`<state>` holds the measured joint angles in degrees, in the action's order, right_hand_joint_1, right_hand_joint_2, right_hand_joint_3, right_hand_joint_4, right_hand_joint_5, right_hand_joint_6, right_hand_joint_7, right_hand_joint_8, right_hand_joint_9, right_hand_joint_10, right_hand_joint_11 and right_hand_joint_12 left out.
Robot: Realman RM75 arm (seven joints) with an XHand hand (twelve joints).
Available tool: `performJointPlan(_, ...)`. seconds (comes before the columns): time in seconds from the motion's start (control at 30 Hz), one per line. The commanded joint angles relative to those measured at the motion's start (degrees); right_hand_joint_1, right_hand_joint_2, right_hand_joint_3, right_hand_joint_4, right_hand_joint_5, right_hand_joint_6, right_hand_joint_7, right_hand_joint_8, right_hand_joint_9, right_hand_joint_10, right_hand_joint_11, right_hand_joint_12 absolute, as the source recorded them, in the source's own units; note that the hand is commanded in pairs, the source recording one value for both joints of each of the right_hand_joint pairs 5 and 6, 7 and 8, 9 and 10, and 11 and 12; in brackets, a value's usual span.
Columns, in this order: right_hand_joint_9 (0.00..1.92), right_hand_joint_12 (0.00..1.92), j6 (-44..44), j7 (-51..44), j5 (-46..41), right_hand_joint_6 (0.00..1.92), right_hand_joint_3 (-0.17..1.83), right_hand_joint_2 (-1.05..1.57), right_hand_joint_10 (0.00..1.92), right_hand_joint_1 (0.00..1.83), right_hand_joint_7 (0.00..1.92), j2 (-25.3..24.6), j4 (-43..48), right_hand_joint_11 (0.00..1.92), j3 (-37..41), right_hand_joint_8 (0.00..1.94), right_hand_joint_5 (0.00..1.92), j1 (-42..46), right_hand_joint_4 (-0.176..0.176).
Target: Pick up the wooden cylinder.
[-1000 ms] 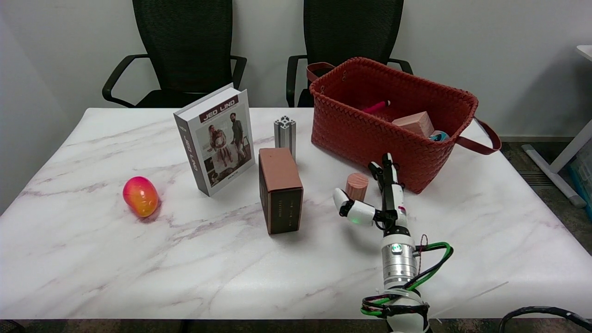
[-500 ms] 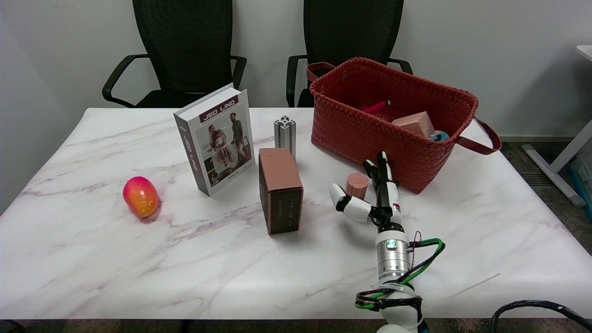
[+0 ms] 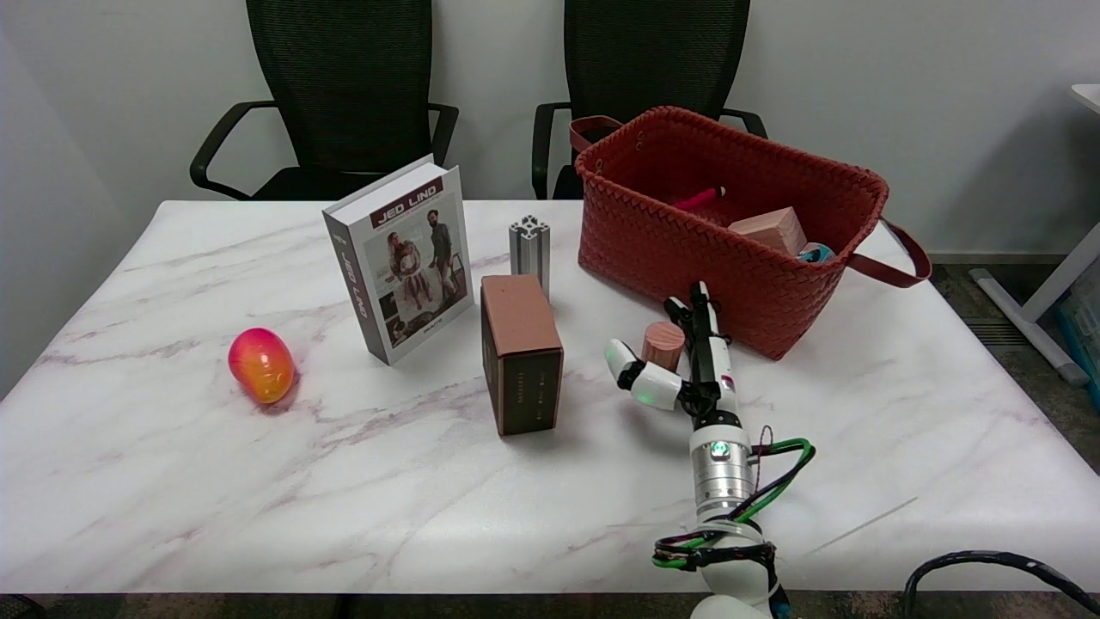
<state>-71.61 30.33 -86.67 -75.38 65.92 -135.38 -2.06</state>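
A red-and-orange mango-like fruit [image 3: 261, 364] lies alone near the left side of a white marbled desk [image 3: 258, 481]. Further right, a hardcover book [image 3: 400, 258] stands upright with its cover toward the camera, and just beside it a brown rectangular box [image 3: 520, 352] stands on end, with a short length of silver aluminium profile [image 3: 529, 242] upright right behind the box. Right of centre, the small wooden cylinder [image 3: 663, 345] stands on its end on the desk, close to the front wall of a woven red basket [image 3: 687, 249]. The robot's right hand [image 3: 679, 365] reaches in from the lower right, set on edge around the cylinder: its thumb sits to the cylinder's left and its long fingers [image 3: 706, 327] stretch past the cylinder's right side. The fingers are spread wide and hold nothing; whether any of them touches the wood cannot be told from this angle. Inside the basket lie a pink pen-like object [image 3: 698, 199], a pale wooden block [image 3: 767, 230] and a partly hidden blue item. Two black office chairs [image 3: 344, 86] stand behind the desk against a pale wall.
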Motion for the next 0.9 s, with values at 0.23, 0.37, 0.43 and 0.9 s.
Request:
performJointPlan(0.23,0.2,0.0,1.93,2.79,0.39,0.0,0.83,0.41,0.2,1.1,0.31,-1.57,-3.57,0.0,-0.02,0.31,0.0,-1.73,0.0)
performJointPlan(0.37,0.21,0.0,2.93,2.79,0.39,0.0,0.83,0.42,0.21,1.09,0.32,-1.57,-3.65,0.0,0.13,0.32,0.0,-2.04,0.0)
performJointPlan(0.43,0.21,0.0,3.18,2.79,0.39,0.0,0.83,0.42,0.21,1.09,0.32,-1.57,-3.73,0.0,0.18,0.32,0.0,-2.2,0.0)
performJointPlan(0.9,0.47,0.24,3.18,4.23,-0.09,0.09,0.86,0.55,0.47,1.04,0.63,-1.76,-3.84,0.24,0.37,0.63,0.09,-1.99,0.0)
